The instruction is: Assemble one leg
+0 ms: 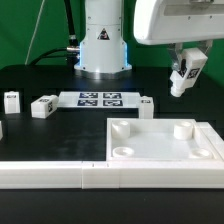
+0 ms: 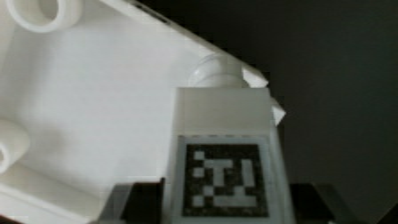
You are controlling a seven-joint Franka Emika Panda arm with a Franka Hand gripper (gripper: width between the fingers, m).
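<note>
My gripper hangs in the air at the exterior view's right, above the far right corner of the large white tabletop panel. It is shut on a leg, a small white block with a black-and-white tag. In the wrist view the held leg stands between the dark fingers, its tip over the edge of the panel. Two corner sockets of the panel show there. Other legs lie on the table: two left of the marker board, one right of it and one partly cut off at the exterior view's left edge.
The marker board lies at the back in front of the robot base. A long white rail runs along the front edge. The panel has round sockets such as one at its corners.
</note>
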